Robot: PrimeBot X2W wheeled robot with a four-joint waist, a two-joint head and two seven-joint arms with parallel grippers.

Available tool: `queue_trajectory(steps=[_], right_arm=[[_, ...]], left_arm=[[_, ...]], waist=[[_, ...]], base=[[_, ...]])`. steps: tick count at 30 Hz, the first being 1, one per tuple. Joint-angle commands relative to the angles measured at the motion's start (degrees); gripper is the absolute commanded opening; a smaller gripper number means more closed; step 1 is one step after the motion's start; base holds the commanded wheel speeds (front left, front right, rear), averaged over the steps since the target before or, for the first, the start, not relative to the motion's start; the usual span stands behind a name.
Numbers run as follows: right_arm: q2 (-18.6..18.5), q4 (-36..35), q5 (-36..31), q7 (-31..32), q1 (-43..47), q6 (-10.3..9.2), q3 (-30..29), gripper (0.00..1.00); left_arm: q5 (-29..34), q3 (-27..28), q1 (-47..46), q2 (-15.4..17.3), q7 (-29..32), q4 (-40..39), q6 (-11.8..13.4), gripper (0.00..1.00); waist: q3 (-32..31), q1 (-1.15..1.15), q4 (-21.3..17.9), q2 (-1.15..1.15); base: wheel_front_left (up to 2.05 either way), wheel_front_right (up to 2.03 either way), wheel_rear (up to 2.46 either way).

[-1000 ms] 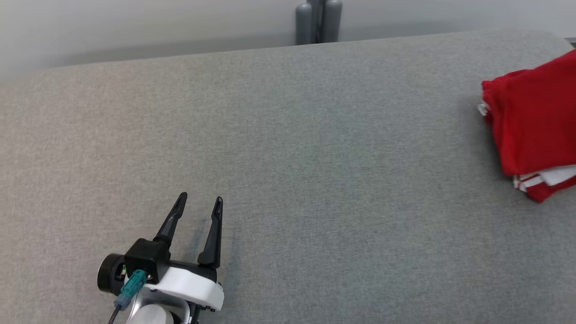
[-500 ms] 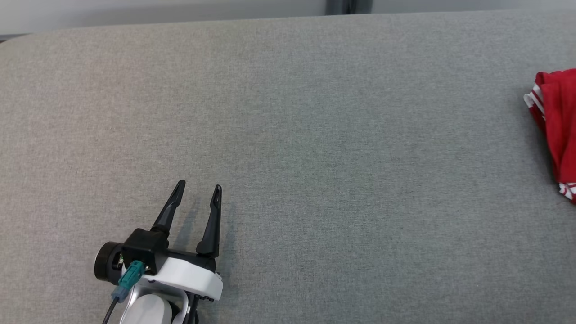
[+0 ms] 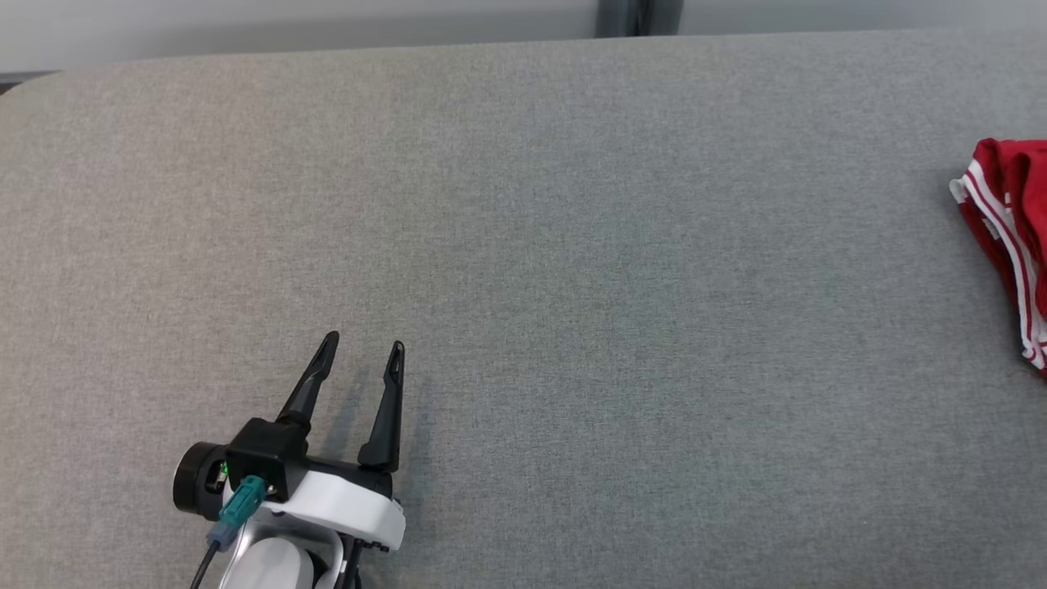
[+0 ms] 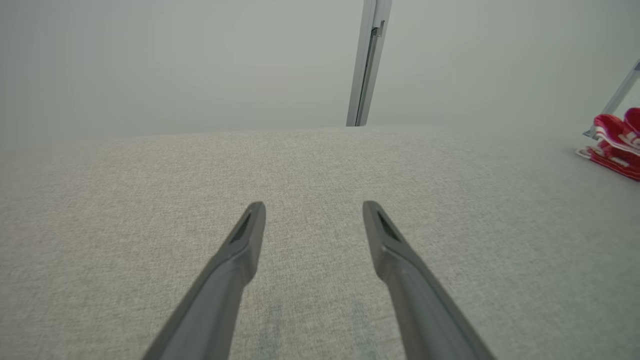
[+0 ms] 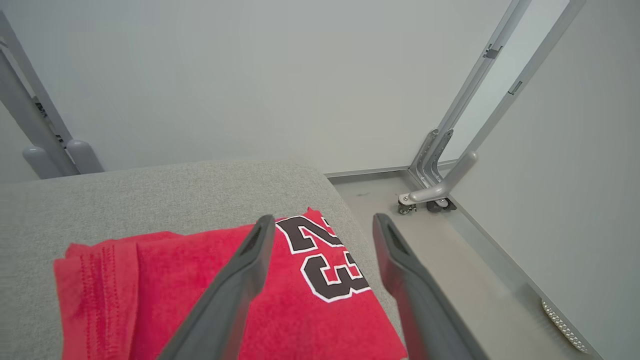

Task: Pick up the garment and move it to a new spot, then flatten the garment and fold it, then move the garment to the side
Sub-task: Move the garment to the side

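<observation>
Leftmost, near the front edge of the grey padded surface (image 3: 572,204), the left gripper (image 3: 364,340) sits low with its fingers spread, holding nothing. Well apart from it, at the right edge, lies the garment (image 3: 1010,237): a red jersey folded into a flat stack, with white-striped trim and a black number outlined in white. The right gripper (image 5: 324,217) hovers over it, fingers apart, gripping nothing. The jersey looks light, soft and limp; pinching all layers at a folded edge seems safest.

Folded red garment (image 5: 125,280), number upward
</observation>
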Motion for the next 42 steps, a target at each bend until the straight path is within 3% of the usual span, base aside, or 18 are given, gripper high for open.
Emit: queue_trajectory(steps=[1, 11, 20, 27, 34, 38, 42], right_arm=[[0.4, -0.2, 0.2, -0.7, -0.4, 0.01, 0.3, 1.0], [3.6, -6.0, 3.6, -7.1, 2.0, 0.01, 7.3, 1.0], [8.0, -19.2, 7.9, -10.7, 8.4, 0.01, 12.0, 1.0], [14.2, -32.7, 8.1, -11.0, 19.5, 0.0, 8.4, 1.0], [24.2, -45.6, 2.2, -11.0, 32.9, 0.01, 3.3, 1.0], [28.6, -49.6, -1.6, -10.7, 38.8, 0.01, 1.8, 1.0], [30.3, -51.0, -1.5, -10.6, 42.8, 0.01, 1.7, 1.0]], left_arm=[[0.4, 0.1, 0.1, 0.2, -0.2, 0.1, -0.1, 1.0], [-1.3, 1.2, 0.0, 0.2, -0.2, -0.9, 0.7, 1.0], [-3.9, 2.5, 0.5, 0.2, -0.2, -1.2, 2.4, 1.0], [-6.4, 2.3, 1.7, 0.2, -0.2, -0.6, 4.4, 1.0], [-7.0, 0.9, 2.3, 0.2, -0.2, 2.4, 6.1, 1.0], [-6.1, 0.7, 3.2, 0.2, -0.2, 2.4, 6.7, 1.0], [-4.8, 0.4, 4.0, 0.3, -0.2, 1.7, 7.2, 1.0]], waist=[[-0.4, 0.0, -0.3, 0.0], [-4.6, 0.0, -1.4, 0.0], [-9.2, 0.0, -1.6, 0.0], [-11.8, 0.0, -0.6, 0.0], [-13.6, 0.0, 0.5, 0.0], [-14.0, 0.0, 1.0, 0.0], [-14.4, 0.0, 1.2, 0.0]], base=[[0.0, 0.0, 0.0], [0.0, 0.0, 0.0], [0.0, 0.0, 0.0], [0.0, 0.0, 0.0], [0.0, 0.0, 0.0], [0.0, 0.0, 0.0], [0.0, 0.0, 0.0]])
